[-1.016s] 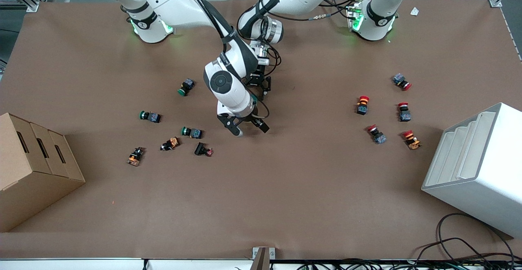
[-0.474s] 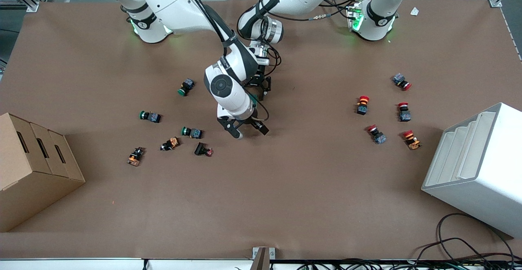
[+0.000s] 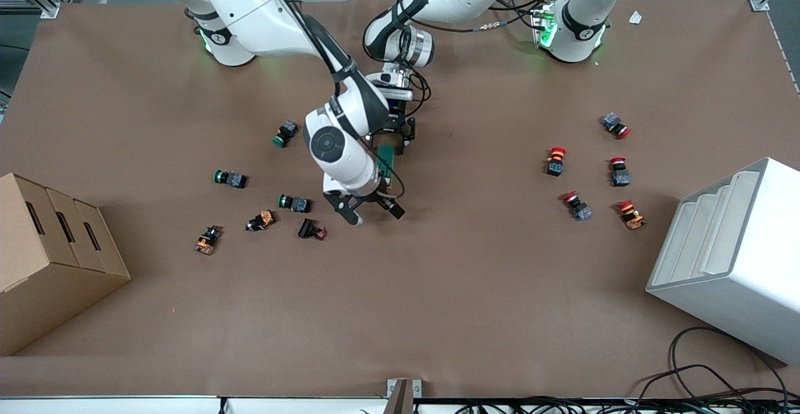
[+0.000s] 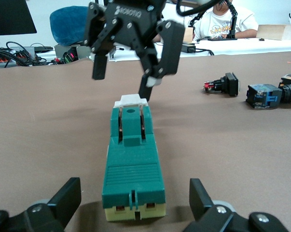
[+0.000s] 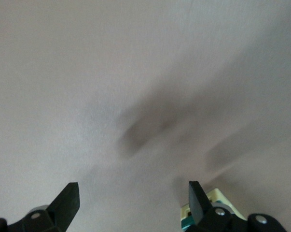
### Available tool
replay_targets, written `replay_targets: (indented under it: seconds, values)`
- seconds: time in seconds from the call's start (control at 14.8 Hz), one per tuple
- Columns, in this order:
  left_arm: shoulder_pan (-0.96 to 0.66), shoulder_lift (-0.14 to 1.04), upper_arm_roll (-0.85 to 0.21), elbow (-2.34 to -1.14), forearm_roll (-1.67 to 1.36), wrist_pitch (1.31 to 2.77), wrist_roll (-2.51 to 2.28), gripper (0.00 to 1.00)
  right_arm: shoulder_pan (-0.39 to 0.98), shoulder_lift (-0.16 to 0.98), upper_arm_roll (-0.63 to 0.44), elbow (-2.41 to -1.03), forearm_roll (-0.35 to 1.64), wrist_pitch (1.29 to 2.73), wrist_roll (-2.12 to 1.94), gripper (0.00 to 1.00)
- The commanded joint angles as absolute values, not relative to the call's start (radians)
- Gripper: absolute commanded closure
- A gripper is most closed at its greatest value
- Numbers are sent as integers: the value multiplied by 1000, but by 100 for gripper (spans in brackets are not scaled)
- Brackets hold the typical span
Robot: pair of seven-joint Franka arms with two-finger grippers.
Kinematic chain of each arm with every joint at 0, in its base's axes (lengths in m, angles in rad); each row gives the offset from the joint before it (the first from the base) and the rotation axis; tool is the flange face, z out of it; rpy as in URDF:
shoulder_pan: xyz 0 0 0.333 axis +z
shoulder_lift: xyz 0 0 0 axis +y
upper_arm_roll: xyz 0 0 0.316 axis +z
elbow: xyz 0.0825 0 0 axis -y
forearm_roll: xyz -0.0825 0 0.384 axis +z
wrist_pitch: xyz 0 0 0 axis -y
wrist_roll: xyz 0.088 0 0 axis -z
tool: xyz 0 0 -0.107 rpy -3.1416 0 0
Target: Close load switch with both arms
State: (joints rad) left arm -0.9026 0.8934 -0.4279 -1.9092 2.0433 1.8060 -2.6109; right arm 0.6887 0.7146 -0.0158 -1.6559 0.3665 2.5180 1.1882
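Note:
The load switch (image 3: pixel 387 156) is a dark green block lying on the brown table at its middle. In the left wrist view the load switch (image 4: pixel 133 166) has its white lever (image 4: pixel 131 100) at the end away from my left gripper. My left gripper (image 3: pixel 398 137) is open, and in its own view (image 4: pixel 134 208) its fingers stand on either side of the switch's cream end without touching. My right gripper (image 3: pixel 374 209) is open over the table beside the switch's lever end. In the left wrist view one of its fingers (image 4: pixel 152 79) hangs just above the lever. The right wrist view (image 5: pixel 131 200) shows bare table and a corner of the switch (image 5: pixel 210 199).
Green-capped push-buttons (image 3: pixel 284 132) (image 3: pixel 230 178) (image 3: pixel 294 202) and orange and black parts (image 3: pixel 261 220) (image 3: pixel 311 231) lie toward the right arm's end. Red-capped buttons (image 3: pixel 555 161) (image 3: pixel 619 170) lie toward the left arm's end. A cardboard box (image 3: pixel 50 257) and a white rack (image 3: pixel 731 251) stand at the table's ends.
My right arm has shifted its gripper a little toward the front camera and the right arm's end, uncovering more of the switch. The left gripper and the switch stay put.

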Motion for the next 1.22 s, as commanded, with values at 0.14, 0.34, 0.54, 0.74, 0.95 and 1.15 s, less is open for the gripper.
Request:
replay_targets:
  seconds: [0.14, 0.34, 0.54, 0.74, 0.95, 1.15]
  values:
    - [-904, 899, -426, -1896, 2051, 1799, -2628, 1, 565, 617, -6, -1612, 351, 2283, 984, 0]
    - [-904, 897, -426, -1896, 2049, 1799, -2628, 1, 441, 531, -11, -1615, 280, 2110, 797, 0]
    - [-896, 867, -429, -1908, 2046, 1804, -2597, 2, 324, 454, -12, -1612, 195, 1981, 627, 0]
    - [-893, 842, -437, -1896, 1990, 1815, -2560, 2, 209, 394, -12, -1608, 109, 1883, 427, 0]
    - [-891, 828, -448, -1833, 1967, 1847, -2546, 1, 106, 341, -12, -1583, 46, 1801, 186, 0]
    - [-847, 780, -503, -1743, 1802, 1910, -2432, 1, 43, 344, -12, -1449, -4, 1639, 62, 0]
